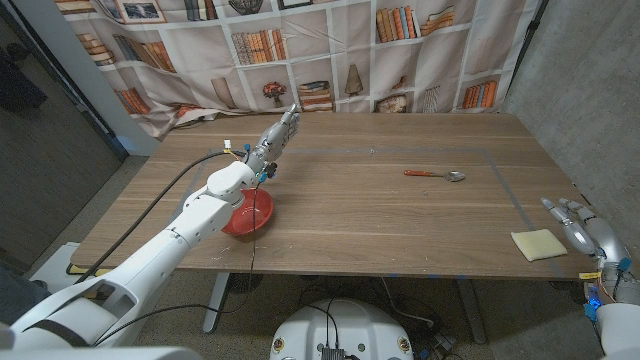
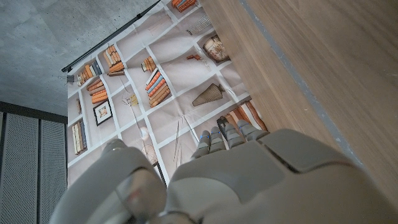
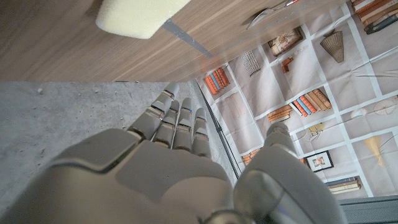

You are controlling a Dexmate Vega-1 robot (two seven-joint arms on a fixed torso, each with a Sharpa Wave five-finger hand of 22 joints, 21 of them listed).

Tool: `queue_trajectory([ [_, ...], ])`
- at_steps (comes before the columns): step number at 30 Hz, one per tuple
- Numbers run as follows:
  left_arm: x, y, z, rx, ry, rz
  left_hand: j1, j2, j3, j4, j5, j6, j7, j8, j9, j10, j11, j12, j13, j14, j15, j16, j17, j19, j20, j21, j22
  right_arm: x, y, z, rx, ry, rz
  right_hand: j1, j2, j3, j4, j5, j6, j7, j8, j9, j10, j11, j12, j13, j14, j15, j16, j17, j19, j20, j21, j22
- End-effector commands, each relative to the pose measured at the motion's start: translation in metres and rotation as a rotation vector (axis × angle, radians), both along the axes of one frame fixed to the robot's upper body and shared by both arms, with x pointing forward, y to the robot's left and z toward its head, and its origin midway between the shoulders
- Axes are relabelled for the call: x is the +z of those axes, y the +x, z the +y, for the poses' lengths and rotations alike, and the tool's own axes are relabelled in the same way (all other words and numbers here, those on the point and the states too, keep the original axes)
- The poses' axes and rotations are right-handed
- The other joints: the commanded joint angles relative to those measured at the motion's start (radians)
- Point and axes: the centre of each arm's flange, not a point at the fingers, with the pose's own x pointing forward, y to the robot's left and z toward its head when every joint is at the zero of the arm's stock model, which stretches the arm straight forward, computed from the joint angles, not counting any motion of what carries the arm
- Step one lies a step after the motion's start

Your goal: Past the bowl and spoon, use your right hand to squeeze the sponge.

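Status: the squeeze is not yet done. The sponge (image 1: 538, 244) lies untouched on the table (image 1: 380, 200), at its near right corner. The right hand (image 1: 580, 226) stands just beside the sponge, on its outer side at the table's edge, fingers extended and apart, holding nothing. In my judgement what is left is the whole contact phase: bring the hand over the sponge, close on it, squeeze.

The bowl (image 1: 248, 213) sits well to the left of the sponge, near the front edge; the spoon (image 1: 436, 175) lies between bowl and sponge, further back. Neither needs handling.

The left hand (image 1: 276, 137) hangs above the table beyond the bowl, fingers straight and apart, empty.

View differences: the head view gives the full layout of bowl, spoon, sponge and both hands. The right wrist view shows the right hand's fingers (image 3: 177, 121) spread with a clear gap to the sponge (image 3: 140, 15), confirming no contact. The left wrist view shows the left hand (image 2: 224, 140) against the bookshelf backdrop (image 2: 155, 93), with bare table alongside.
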Motion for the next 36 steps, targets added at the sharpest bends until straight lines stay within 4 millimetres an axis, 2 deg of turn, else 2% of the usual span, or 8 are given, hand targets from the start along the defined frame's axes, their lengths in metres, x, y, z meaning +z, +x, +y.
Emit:
queue_trajectory([
  [1,0.004,0.001,-0.003,-0.009,0.006,-0.004,0.004,0.0,-0.002,-0.004,-0.001,0.003,0.0,0.0,0.003,0.003,-0.002,-0.001,0.003,0.002,0.001,-0.001,0.004,-0.003,0.003,-0.003,0.002,-0.005,0.008,-0.004,-0.14,-0.153,0.089,0.018,-0.003,0.004,-0.006,0.003,0.006,-0.008,0.003,0.002,0.013,-0.009,0.005,0.006,0.004,-0.006,0.002,0.004,-0.002,-0.002,0.0,0.002],
  [9,0.004,-0.003,-0.002,-0.003,0.005,-0.008,0.005,0.002,-0.004,-0.004,-0.003,-0.003,-0.001,-0.003,0.003,-0.002,-0.001,-0.004,0.003,-0.004,0.001,-0.003,0.004,-0.01,0.007,-0.006,0.003,-0.007,0.015,-0.012,-0.157,-0.177,0.145,0.023,-0.008,0.003,-0.006,0.004,0.001,-0.017,0.0,0.003,0.005,-0.009,0.001,0.006,0.001,-0.009,0.001,0.004,-0.008,-0.001,-0.003,0.002],
  [19,0.005,-0.004,-0.001,-0.003,0.01,-0.01,0.007,0.004,-0.005,-0.005,-0.004,-0.007,-0.001,-0.006,0.004,-0.01,0.001,-0.007,0.003,-0.01,0.002,-0.005,0.004,-0.019,0.01,-0.01,0.003,-0.012,0.02,-0.011,-0.195,-0.222,0.203,0.027,-0.018,-0.002,-0.003,0.005,0.015,-0.032,0.003,0.003,0.01,-0.024,0.002,0.006,-0.002,-0.012,0.001,0.005,-0.037,0.021,-0.013,0.002],
  [36,0.007,-0.003,0.003,-0.004,0.012,-0.01,0.008,0.006,-0.007,-0.005,-0.005,-0.006,0.001,-0.006,0.004,-0.007,-0.002,-0.007,0.004,-0.008,0.0,-0.004,0.004,-0.02,0.01,-0.01,0.003,-0.02,0.025,-0.002,-0.205,-0.295,0.289,0.042,-0.027,-0.001,-0.006,0.009,0.029,-0.043,0.007,0.003,0.017,-0.028,0.004,0.006,0.004,-0.016,0.003,0.004,-0.03,0.023,-0.01,0.001],
])
